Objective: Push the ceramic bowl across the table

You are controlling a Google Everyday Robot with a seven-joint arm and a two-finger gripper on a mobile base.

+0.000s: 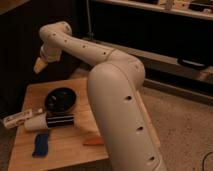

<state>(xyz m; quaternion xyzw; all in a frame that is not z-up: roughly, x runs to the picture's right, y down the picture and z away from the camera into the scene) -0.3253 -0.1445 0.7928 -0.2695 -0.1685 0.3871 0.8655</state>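
The gripper [40,64] hangs high at 11 o'clock from the bowl [60,99], not touching it. I cannot tell if it is open or closed. The bowl sits on the far-left part of the table [70,144], probably to be pushed from behind.

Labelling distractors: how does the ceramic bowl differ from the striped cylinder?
The ceramic bowl is plain glossy black; the striped cylinder is banded black and white. The bowl sits upright, the cylinder lies on its side. The bowl is larger. Both rest on the table; the gripper hangs above the far-left edge, touching neither.
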